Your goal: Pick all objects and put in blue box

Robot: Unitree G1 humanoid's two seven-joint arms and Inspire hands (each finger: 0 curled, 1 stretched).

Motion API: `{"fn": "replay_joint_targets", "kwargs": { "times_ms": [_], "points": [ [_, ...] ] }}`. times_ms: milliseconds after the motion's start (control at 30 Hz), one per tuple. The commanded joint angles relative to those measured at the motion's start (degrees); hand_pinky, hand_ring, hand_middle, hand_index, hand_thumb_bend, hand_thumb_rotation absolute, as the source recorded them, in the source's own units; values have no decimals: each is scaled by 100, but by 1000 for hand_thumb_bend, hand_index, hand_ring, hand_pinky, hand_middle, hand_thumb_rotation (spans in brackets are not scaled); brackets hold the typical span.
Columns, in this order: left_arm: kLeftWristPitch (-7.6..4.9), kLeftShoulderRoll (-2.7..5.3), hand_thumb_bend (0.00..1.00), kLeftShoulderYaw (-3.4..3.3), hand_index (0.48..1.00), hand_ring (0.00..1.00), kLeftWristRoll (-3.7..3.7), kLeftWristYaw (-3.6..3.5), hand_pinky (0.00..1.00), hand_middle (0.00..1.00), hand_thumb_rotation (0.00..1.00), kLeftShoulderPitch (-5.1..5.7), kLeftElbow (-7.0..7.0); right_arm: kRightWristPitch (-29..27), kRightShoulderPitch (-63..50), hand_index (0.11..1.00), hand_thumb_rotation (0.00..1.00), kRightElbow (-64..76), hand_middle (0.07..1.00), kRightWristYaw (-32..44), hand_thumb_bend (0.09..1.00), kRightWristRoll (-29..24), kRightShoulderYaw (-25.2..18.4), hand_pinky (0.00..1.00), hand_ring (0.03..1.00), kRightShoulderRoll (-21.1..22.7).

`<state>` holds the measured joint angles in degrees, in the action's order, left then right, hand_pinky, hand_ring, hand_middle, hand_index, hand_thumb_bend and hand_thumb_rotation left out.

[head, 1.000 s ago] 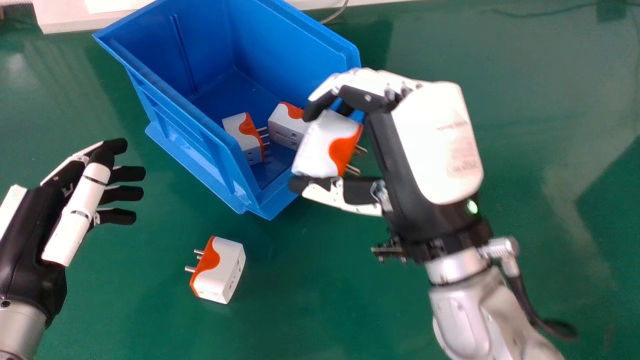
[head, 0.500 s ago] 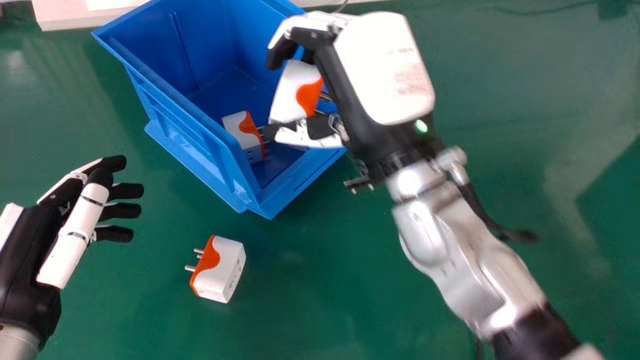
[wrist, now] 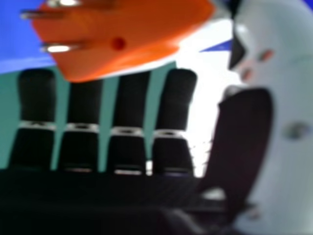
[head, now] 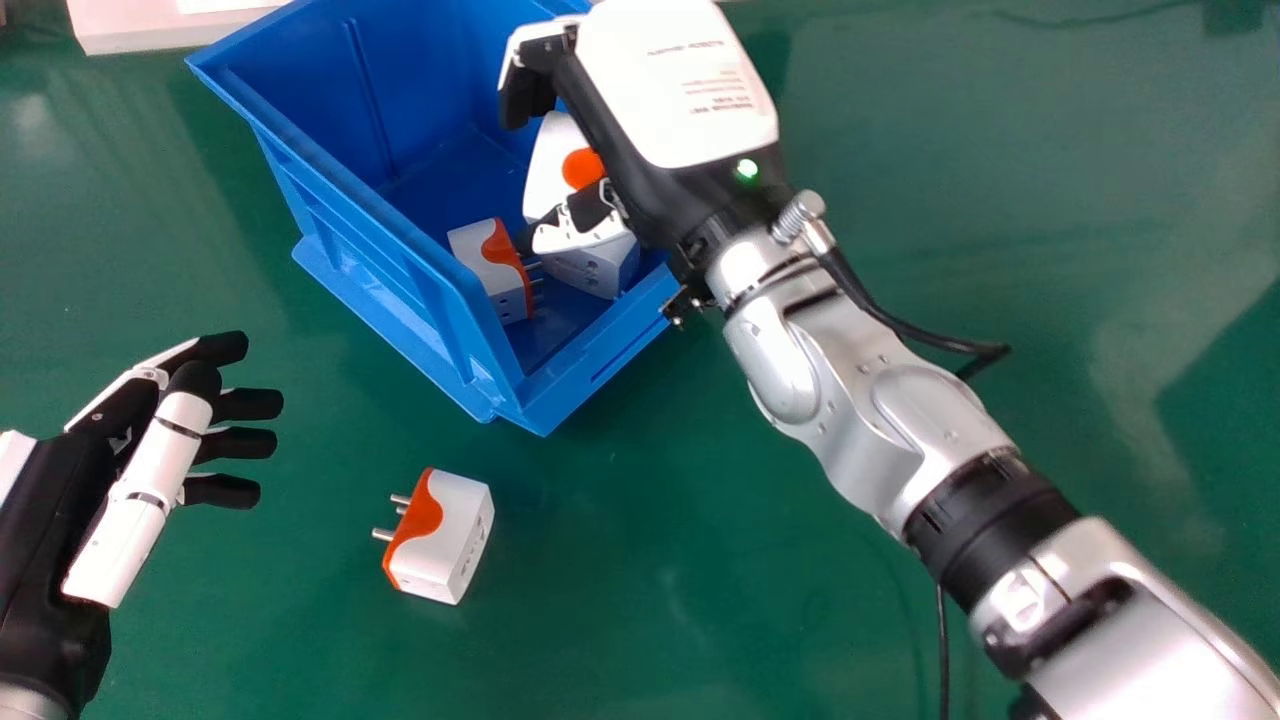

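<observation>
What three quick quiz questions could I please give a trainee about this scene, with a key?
1. True or false: the left robot hand holds nothing.
2. In the head view, the pins of the loose adapter on the table point:
a) to the view's left
b) to the view's right
c) straight at the camera
3. Fill in the colour: the right robot hand holds the other adapter over the ____ box.

Key: 1 true; 2 a; 3 blue

Room left, crowding right
Inside the blue box (head: 420, 70), the far-left space lies free; the right hand (head: 675, 85) blocks the right side (the left wall (head: 420, 300) bars low entry).
</observation>
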<state>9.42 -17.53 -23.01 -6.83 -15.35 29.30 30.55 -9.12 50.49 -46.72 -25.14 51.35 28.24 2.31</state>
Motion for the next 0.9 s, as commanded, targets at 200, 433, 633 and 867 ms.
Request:
{"fn": "replay_joint_targets", "kwargs": {
  "times_ms": [200,433,633,867],
  "points": [
    [-204,80,408,-73,818,694,-42,-34,595,726,876,254,242,204,660,508,0,-694,529,-9,495,-90,200,335,441,-194],
    [-244,115,415,-103,815,690,-90,-78,591,723,877,352,271,206,831,492,0,-1149,534,-65,496,-161,281,340,442,-312],
    [-233,137,428,-140,813,688,-131,-120,589,720,877,391,304,223,890,480,0,-1334,537,143,498,-350,269,342,447,-381],
    [-211,130,434,-121,812,688,-156,-118,588,721,877,374,298,470,767,496,0,-1195,573,986,493,-1051,-101,351,464,-457]
  ]
}}
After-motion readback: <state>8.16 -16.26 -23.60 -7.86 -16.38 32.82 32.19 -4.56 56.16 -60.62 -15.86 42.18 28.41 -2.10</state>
